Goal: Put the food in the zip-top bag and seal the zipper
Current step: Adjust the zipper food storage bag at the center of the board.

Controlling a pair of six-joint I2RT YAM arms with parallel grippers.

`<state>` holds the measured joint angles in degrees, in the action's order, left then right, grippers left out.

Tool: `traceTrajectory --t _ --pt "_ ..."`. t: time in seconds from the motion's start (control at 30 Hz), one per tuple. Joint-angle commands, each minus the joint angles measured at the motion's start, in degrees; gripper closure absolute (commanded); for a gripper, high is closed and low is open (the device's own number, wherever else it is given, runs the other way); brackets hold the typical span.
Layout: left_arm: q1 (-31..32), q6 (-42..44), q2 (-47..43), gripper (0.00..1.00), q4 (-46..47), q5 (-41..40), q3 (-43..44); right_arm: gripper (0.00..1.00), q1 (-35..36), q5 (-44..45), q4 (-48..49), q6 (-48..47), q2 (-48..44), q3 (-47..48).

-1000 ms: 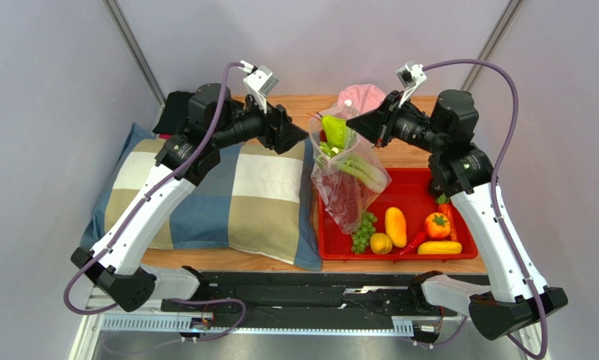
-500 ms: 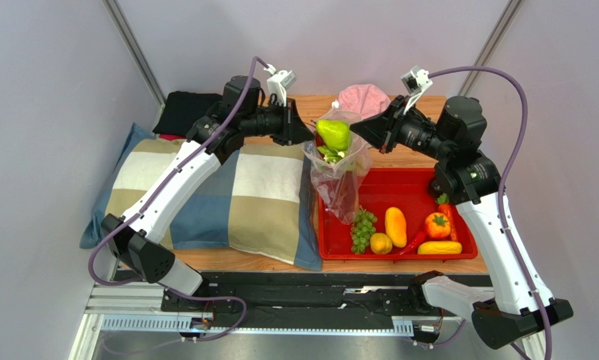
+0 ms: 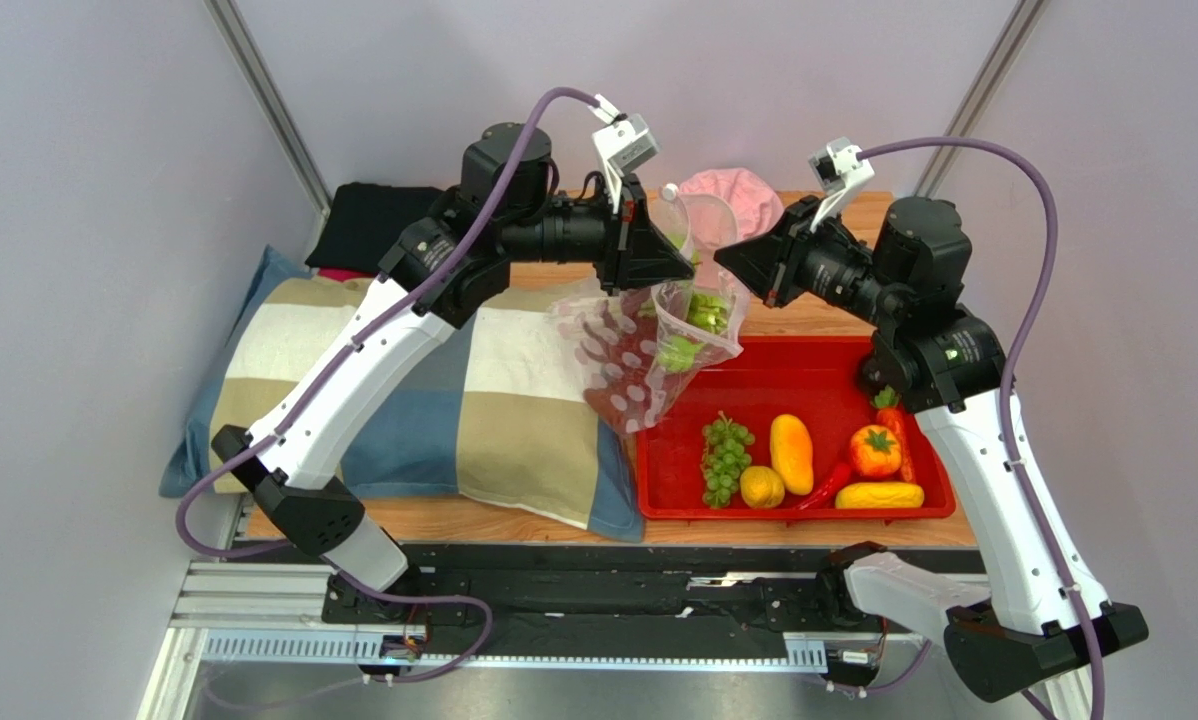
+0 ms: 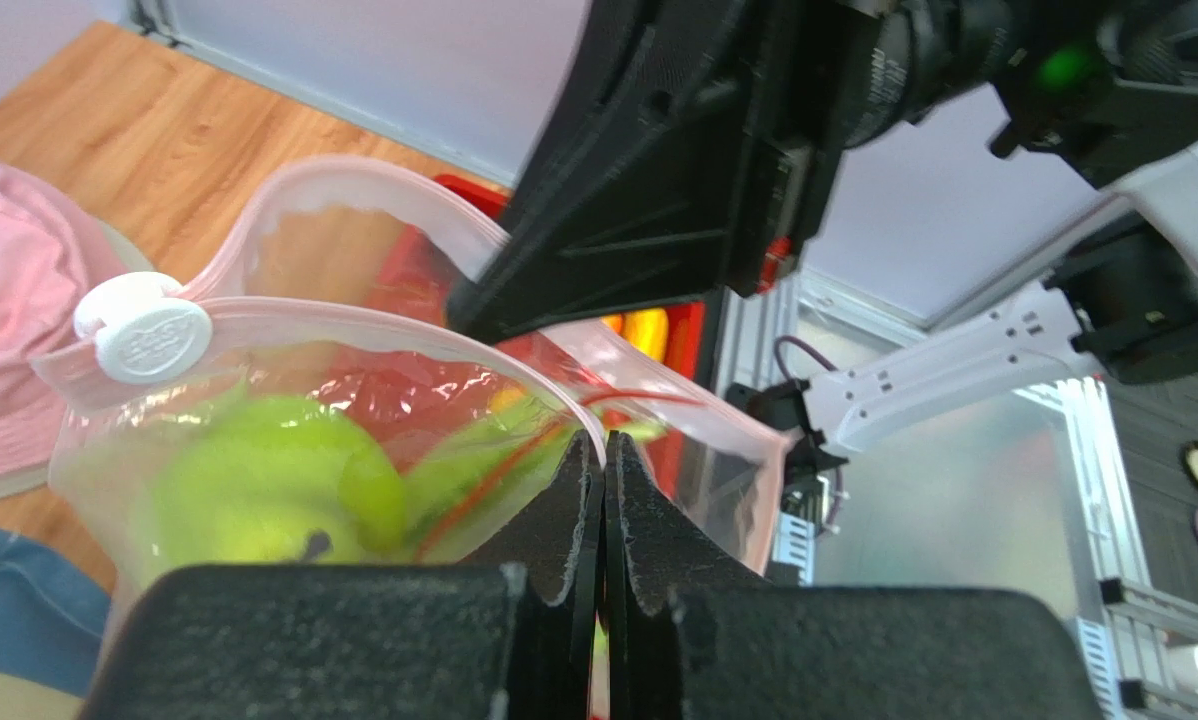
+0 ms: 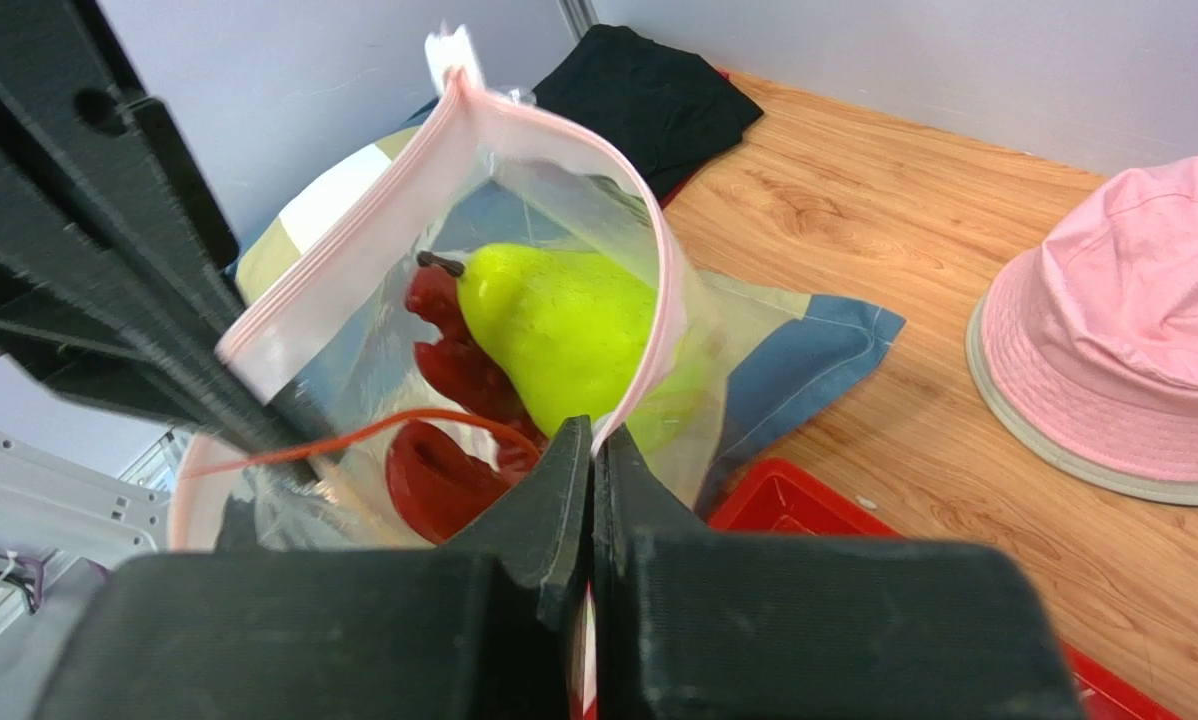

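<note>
The zip-top bag [image 3: 635, 360], clear with pink dots, hangs in the air between both arms, over the pillow's edge and the tray. My left gripper [image 3: 685, 270] [image 4: 605, 444] is shut on one side of the bag's rim. My right gripper [image 3: 722, 260] [image 5: 593, 438] is shut on the opposite side. The mouth gapes open; the pink zipper [image 5: 659, 308] runs round it, with a white slider [image 4: 144, 333] at one end. Inside lie food pieces: a green fruit [image 5: 557, 333], a red lobster [image 5: 448, 450] and something pale green. A green grape bunch [image 3: 725, 458] lies in the red tray.
The red tray [image 3: 816, 368] at right also holds yellow, orange and red toy foods. A pink hat [image 3: 725, 200] sits behind the bag. A checked pillow [image 3: 455, 390] covers the left of the table, with a black cloth [image 3: 362, 219] behind it.
The left arm swung right to the bag and its jaws closed on the rim. The bag rose and tilted left, off the tray. The right gripper kept its hold.
</note>
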<state>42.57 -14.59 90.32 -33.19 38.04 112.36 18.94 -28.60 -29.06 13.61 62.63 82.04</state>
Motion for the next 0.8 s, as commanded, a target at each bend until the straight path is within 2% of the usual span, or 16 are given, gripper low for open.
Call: traceTrajectory --t 0.0,0.1,0.17,0.23,0.33,0.43,0.47,0.53,0.57,0.67,0.77 --pt "-0.8 3.4 3.5 1.00 -0.3 -1.7 3.1 1.00 0.0 -0.5 1.5 0.6 -1.5 2.1" --pt "-1.3 4.5 3.8 1.00 -1.0 -4.7 1.2 1.00 -0.1 3.0 2.2 0.3 -2.6 2.7" --pt "-2.7 1.2 4.1 1.00 0.7 -1.7 -1.3 1.00 0.0 5.2 2.7 -0.1 -2.7 3.4" --pt "-4.2 -2.0 4.0 1.00 4.1 -1.3 -3.3 1.00 0.0 7.0 3.0 -0.1 -2.5 3.7" --pt "-4.8 -2.1 2.3 0.99 11.1 -0.4 -6.9 1.00 -0.1 10.0 3.7 0.1 -2.3 4.4" --pt "-4.8 -2.1 1.3 0.83 16.5 -0.5 -9.2 1.00 -0.1 13.6 4.1 0.4 -2.2 4.9" --pt "-4.9 -2.0 1.3 0.69 17.3 0.0 -9.8 1.00 -0.1 17.1 4.2 0.4 -2.2 5.1" --pt "-4.9 -1.0 0.6 0.54 19.7 0.9 -13.4 1.00 -0.1 23.5 4.2 -0.2 -2.2 5.5" --pt "-5.2 -0.7 -0.7 0.36 21.1 2.0 -15.4 1.00 -0.1 25.2 4.1 -0.7 -2.1 5.7" --pt "-5.4 2.7 -6.4 0.20 27.1 2.5 -25.5 1.00 -0.1 30.9 4.3 -2.2 -1.7 6.4" --pt "-5.5 8.6 -13.3 0.15 32.8 1.6 -37.3 1.00 -0.1 34.1 4.6 -2.7 -1.2 6.6"
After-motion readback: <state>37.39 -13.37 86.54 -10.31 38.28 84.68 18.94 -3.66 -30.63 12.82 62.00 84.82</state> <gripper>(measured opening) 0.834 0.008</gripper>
